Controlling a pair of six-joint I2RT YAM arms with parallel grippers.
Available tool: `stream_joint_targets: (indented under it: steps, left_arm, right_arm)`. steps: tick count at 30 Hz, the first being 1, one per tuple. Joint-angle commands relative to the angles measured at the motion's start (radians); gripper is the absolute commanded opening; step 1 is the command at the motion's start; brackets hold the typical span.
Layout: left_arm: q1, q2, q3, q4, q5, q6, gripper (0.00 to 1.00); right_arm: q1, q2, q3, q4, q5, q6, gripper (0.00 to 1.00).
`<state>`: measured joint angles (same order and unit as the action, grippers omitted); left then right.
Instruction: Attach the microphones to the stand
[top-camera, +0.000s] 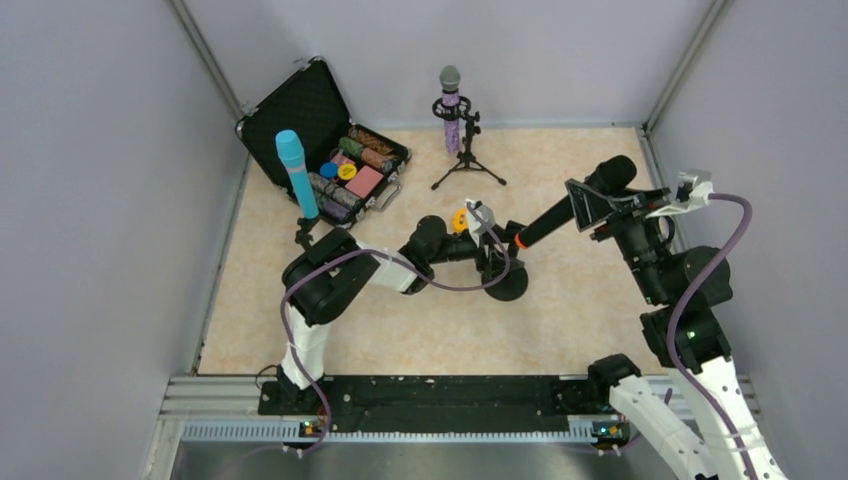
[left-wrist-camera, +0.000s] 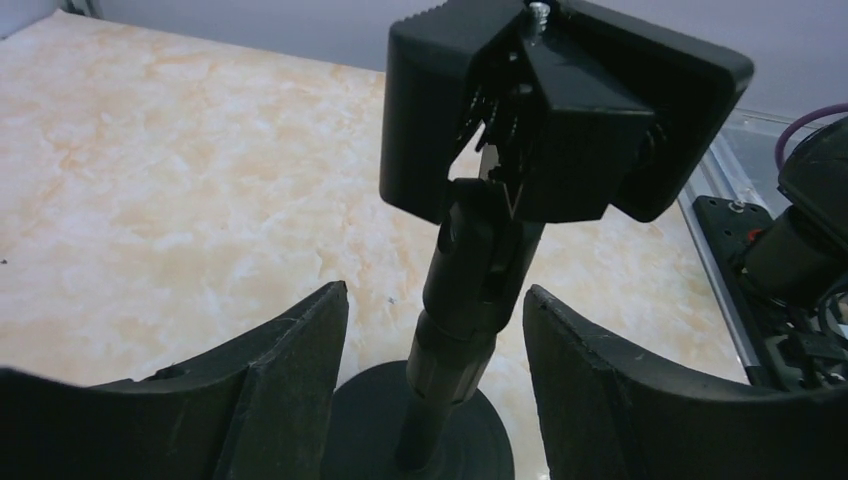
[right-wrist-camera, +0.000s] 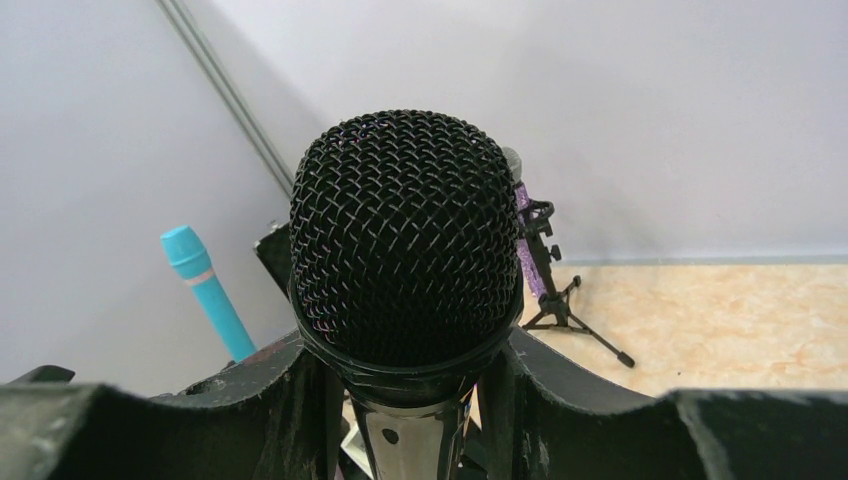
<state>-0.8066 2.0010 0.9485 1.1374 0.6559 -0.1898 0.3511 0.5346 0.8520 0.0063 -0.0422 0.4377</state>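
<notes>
My right gripper (top-camera: 592, 207) is shut on the black microphone (top-camera: 560, 212), held tilted above the table with its orange end (top-camera: 520, 240) pointing at the round-base stand (top-camera: 506, 280). In the right wrist view its mesh grille (right-wrist-camera: 405, 240) fills the space between my fingers (right-wrist-camera: 290, 400). My left gripper (left-wrist-camera: 435, 300) is open, with its jaws on either side of that stand's pole (left-wrist-camera: 470, 300) and not touching it. The stand's empty clip (left-wrist-camera: 560, 110) is above. The purple microphone (top-camera: 452, 120) sits in a tripod stand. The light-blue microphone (top-camera: 297, 175) stands upright in another stand.
An open black case (top-camera: 300, 110) with several colourful items lies at the back left, behind the blue microphone. The tripod's legs (top-camera: 470, 172) spread at the back centre. Grey walls enclose the table on three sides. A purple cable (top-camera: 440, 280) loops by the left arm.
</notes>
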Motion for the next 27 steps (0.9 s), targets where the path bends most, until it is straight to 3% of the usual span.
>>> stream_joint_targets:
  steps: [1, 3, 10, 14, 27]
  left_arm:
    - [-0.009, 0.028, 0.045, 0.116, -0.007, 0.033, 0.66]
    - [-0.009, 0.025, 0.035, 0.115, 0.009, 0.046, 0.56]
    - [-0.01, -0.051, -0.045, 0.084, -0.01, 0.085, 0.09]
    - [-0.01, -0.126, -0.094, 0.028, -0.022, 0.115, 0.0]
    - [-0.011, -0.406, -0.251, -0.169, -0.04, 0.208, 0.0]
  right_arm:
    - [0.011, 0.011, 0.047, 0.046, 0.006, 0.009, 0.0]
    - [0.012, 0.011, 0.046, 0.046, 0.005, 0.011, 0.0]
    - [0.011, 0.007, 0.042, 0.049, 0.01, 0.015, 0.0]
    - [0.011, 0.007, 0.047, 0.049, 0.009, 0.015, 0.0]
    - [0.011, 0.017, 0.032, 0.059, -0.005, 0.019, 0.0]
